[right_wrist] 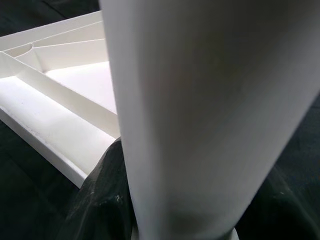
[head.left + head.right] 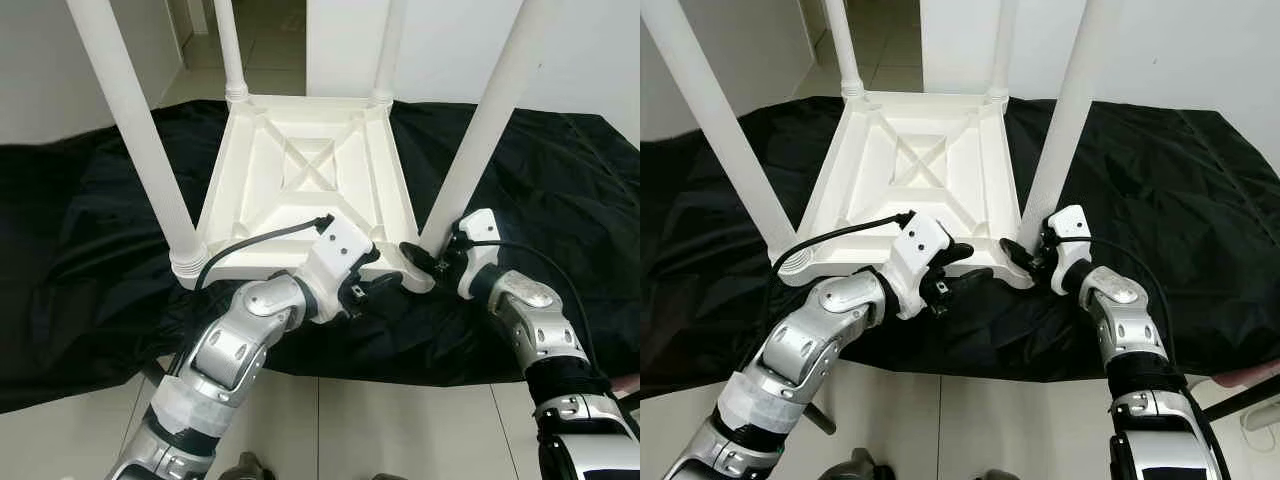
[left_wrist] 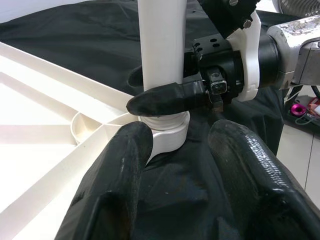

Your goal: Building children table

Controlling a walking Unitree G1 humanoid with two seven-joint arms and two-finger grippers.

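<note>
From the head views we see the table point(image 2: 300, 180) upside down on a black cloth point(image 2: 90, 230), our right gripper point(image 2: 425, 262) gripping its near right leg point(image 2: 480, 130). The left wrist view shows our left gripper point(image 3: 182, 150) spread wide beside that corner. In the right wrist view, the leg sits between our fingers point(image 1: 95, 200).

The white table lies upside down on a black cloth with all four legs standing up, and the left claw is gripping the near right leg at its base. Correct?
Not quite. It is the right claw that is closed around the near right leg at its base; the left wrist view shows this. The left claw is open just short of it. The table does lie upside down on the black cloth.
</note>
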